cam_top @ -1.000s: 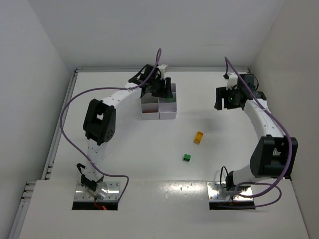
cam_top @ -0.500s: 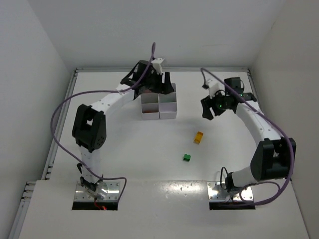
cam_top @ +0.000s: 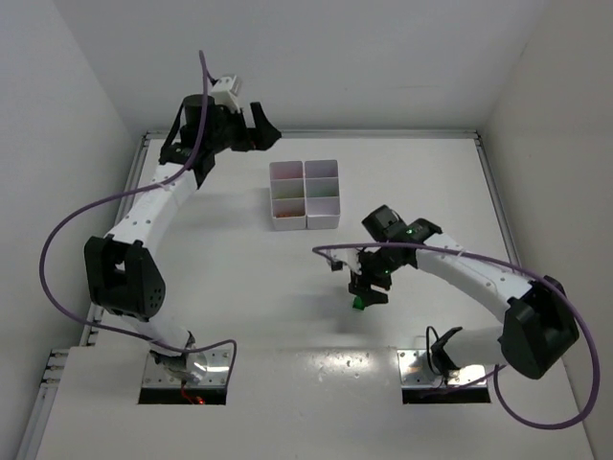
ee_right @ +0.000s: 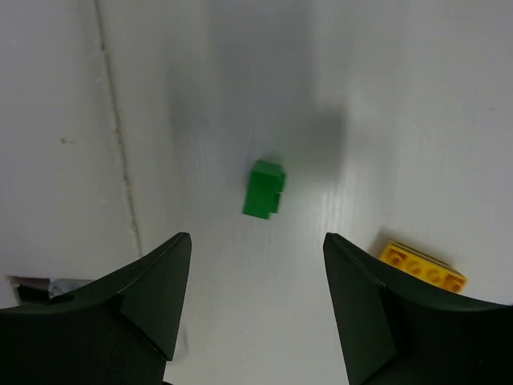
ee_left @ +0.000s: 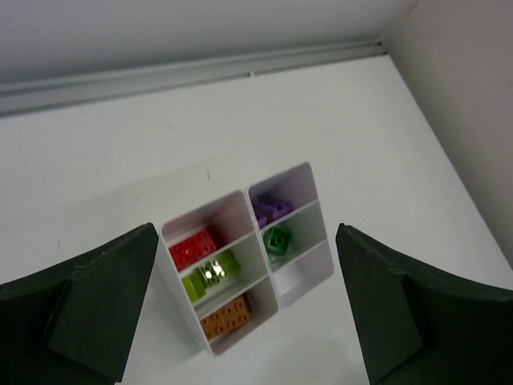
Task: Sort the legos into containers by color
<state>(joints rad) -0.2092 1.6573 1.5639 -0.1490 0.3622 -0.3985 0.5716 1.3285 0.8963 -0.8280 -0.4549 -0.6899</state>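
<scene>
The white containers [cam_top: 306,195] stand at mid-table. In the left wrist view the containers [ee_left: 264,277] hold a red lego [ee_left: 192,246], a yellow-green one [ee_left: 210,273], an orange one [ee_left: 225,314], a purple one [ee_left: 272,208] and a green one [ee_left: 277,239]; one compartment is empty. My left gripper [cam_top: 261,136] [ee_left: 246,228] hangs open and empty, high up and back-left of them. My right gripper [cam_top: 369,286] [ee_right: 256,237] is open just above a loose green lego [ee_right: 264,189] [cam_top: 359,304]. A yellow lego [ee_right: 423,267] lies beside its right finger.
The right arm [cam_top: 460,268] stretches across the table's right half, and it hides the yellow lego from above. A purple cable [cam_top: 330,251] loops beside the right wrist. The back wall and side walls close in the table. The seam of the near panel [ee_right: 120,176] runs in front of the green lego.
My left gripper opened wide, then rose and drew back-left from over the containers. My right arm swung from the right rear to the middle, down over the green lego.
</scene>
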